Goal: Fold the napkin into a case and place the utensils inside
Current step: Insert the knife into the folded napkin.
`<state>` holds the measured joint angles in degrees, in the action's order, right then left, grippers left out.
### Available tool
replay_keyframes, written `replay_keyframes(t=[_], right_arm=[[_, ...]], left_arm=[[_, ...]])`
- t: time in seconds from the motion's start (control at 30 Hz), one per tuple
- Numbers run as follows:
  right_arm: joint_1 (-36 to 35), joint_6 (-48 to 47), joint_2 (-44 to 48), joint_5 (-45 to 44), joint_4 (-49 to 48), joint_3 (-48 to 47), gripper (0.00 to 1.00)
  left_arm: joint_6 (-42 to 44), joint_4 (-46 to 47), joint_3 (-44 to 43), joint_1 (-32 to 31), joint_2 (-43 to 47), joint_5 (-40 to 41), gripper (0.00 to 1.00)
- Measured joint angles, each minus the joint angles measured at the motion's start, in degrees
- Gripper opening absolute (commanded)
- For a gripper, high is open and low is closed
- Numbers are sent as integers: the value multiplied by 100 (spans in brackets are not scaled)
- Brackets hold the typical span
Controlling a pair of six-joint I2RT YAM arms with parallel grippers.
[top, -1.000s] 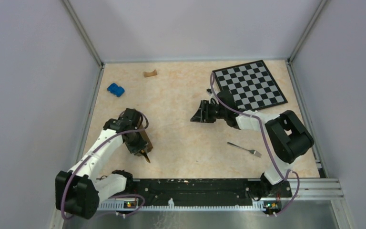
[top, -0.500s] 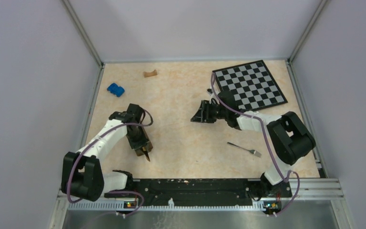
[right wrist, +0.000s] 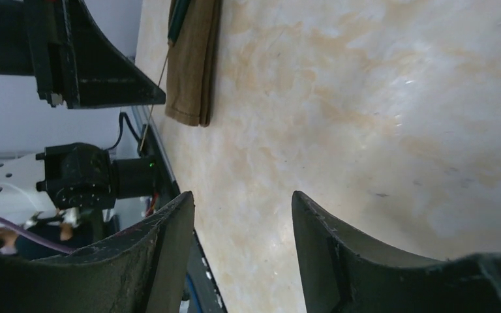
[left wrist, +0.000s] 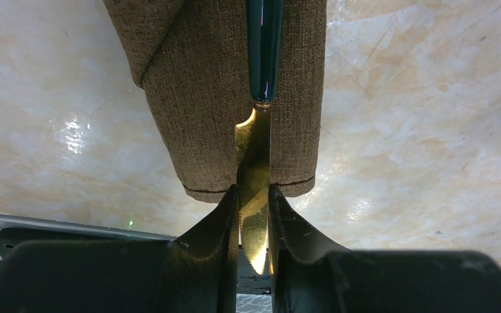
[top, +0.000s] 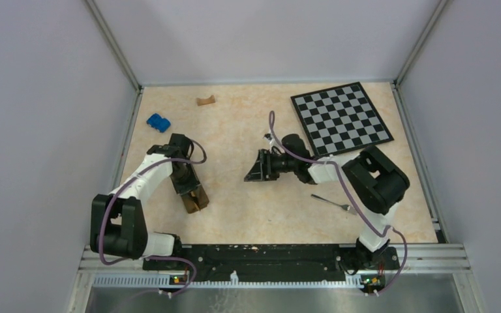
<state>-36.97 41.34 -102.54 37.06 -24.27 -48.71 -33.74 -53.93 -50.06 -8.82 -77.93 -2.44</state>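
Since a second ago the right hand (top: pixel 253 167) has slid left and a little nearer, away from the checkerboard (top: pixel 341 117), with its elbow swung in behind it. The left arm has moved its elbow forward, away from the near rail, while the left hand (left wrist: pixel 253 195) has kept to much the same spot on the left of the table (top: pixel 248 222).

Left side: the case (left wrist: pixel 202 98) is a brown woven cloth folded into a narrow layered strip. It lies flat on the table with one short end toward the left hand, and a slanting layer edge shows near one corner. The left hand is clamped on the knife (left wrist: pixel 253 150). Both fingers press the gold blade just past the end of the case. The dark green handle runs on over the middle of the cloth. Whether its far end is tucked under a layer cannot be told, as the wrist view cuts it off.

Right side: the right hand stands low over the middle of the table, its jaws wide apart and holding nothing. It points toward the case, well apart from it. The fork (top: pixel 334 203) lies bare on the table beside the right arm, tines toward the right.

Far side: a blue block (top: pixel 158 122) sits by the left wall and a small tan piece (top: pixel 205 100) by the back wall.
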Motion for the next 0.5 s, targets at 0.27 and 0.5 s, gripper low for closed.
replay_keyframes(t=[0.27,0.5], right_arm=[[-684,1213,-1300,415,-1220,-345,51],[-1091,1755,-2059,420,-1534,-1014,48]], left_arm=[[127,90,28,140,-101,-57,0],[223,214,85,284,-111,-24,0]])
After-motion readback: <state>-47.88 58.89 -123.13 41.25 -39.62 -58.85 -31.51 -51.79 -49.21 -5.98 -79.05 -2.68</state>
